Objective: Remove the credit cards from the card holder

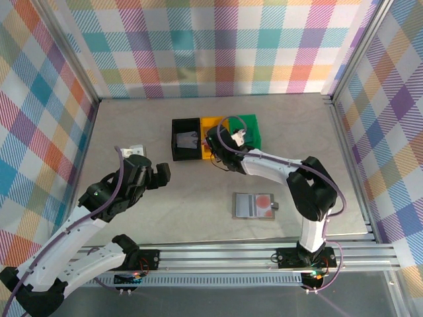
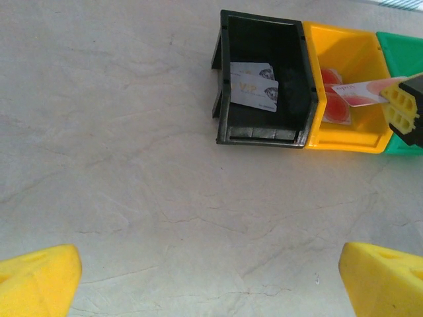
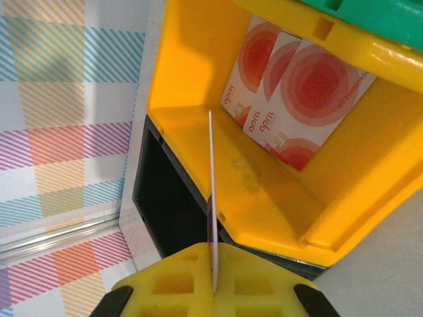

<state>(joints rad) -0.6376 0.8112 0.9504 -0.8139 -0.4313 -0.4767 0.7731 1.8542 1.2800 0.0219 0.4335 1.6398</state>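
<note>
one red credit card [image 3: 211, 172] sat clamped in the right gripper [image 3: 213, 267] above the yellow bin [image 3: 192, 66]; the left gripper [image 1: 160, 176] hung wide open over the bench [image 2: 132, 165].

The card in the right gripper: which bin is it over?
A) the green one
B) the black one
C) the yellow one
C: the right gripper pinches the card edge-on above the yellow bin, where red-circle cards lie inside.
</note>
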